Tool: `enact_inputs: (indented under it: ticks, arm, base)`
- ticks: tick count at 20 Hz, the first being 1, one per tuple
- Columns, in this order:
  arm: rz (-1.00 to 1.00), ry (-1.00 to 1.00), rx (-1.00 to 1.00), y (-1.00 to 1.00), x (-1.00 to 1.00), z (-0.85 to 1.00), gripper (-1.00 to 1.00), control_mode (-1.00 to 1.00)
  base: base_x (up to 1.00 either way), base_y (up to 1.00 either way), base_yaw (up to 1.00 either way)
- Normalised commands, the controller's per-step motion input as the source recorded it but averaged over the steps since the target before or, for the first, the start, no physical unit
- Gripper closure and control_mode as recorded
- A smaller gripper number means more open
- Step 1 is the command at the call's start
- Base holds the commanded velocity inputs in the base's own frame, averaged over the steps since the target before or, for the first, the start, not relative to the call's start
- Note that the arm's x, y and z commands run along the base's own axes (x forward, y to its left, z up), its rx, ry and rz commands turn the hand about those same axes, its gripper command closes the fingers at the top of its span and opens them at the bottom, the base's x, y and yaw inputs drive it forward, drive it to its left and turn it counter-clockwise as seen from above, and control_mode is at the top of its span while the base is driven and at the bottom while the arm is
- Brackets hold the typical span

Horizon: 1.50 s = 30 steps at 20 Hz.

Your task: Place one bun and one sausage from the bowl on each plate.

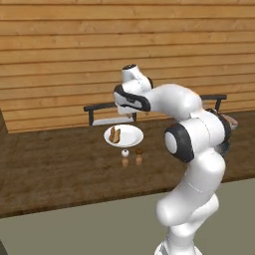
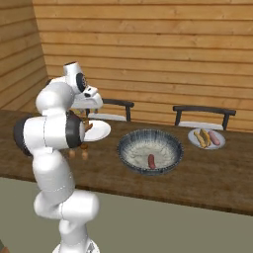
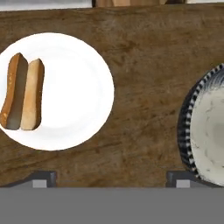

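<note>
Floor: flat grey-green floor in front of the worktop, nearest the cameras; the arm's base stands on it.
Worktop: dark brown wood-grain worktop, long, running across both base views; its bare grain also shows in the hand view.
Shakers: two small shakers, one white-topped and one brown-topped, side by side on the worktop just in front of the near plate.
Near plate: white near plate on the worktop, left of the bowl and apart from it; a split bun lies on its left part in the hand view, nothing else on it.
Bowl: blue-grey patterned bowl mid-worktop, between the two plates; one sausage lies on its pale inside. Its rim enters the hand view at the right edge.
Far plate: second white far plate to the right of the bowl, near it but not touching; it carries a bun and a pink sausage beside each other.
Hand: hand hovers above the worktop between near plate and bowl, pointing down. Fingertips stand far apart at the bottom of the hand view, jaws spread wide, nothing between them, touching nothing.
Chairs: two dark chair backs behind the worktop.
Wall: horizontal light wood planks close off the room behind.
</note>
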Motion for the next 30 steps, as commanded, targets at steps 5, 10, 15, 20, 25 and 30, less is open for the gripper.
enact_inputs:
  ticks: [5,10,15,20,25,30]
  arm:
    - [0.17,-0.08,-0.01,-0.67,-1.0,0.85,-1.0,-1.0]
    - [0.12,0.03,0.0,-0.88,-0.4,0.71,-1.0,-1.0]
    - [0.03,0.13,0.0,-0.9,-0.34,0.27,-1.0,-1.0]
    - [0.0,0.21,0.0,-0.9,-0.1,-0.22,-1.0,-1.0]
    - [-0.03,0.27,0.0,-0.84,0.05,-0.34,-1.0,-1.0]
    - [-0.02,0.08,0.07,-0.23,-0.03,-0.4,-1.0,-1.0]
  base:
    - [0.0,0.0,0.0]
    - [0.0,0.0,0.0]
    - [0.0,0.0,0.0]
    - [0.0,0.0,0.0]
    - [0.0,0.0,0.0]
    - [0.0,0.0,0.0]
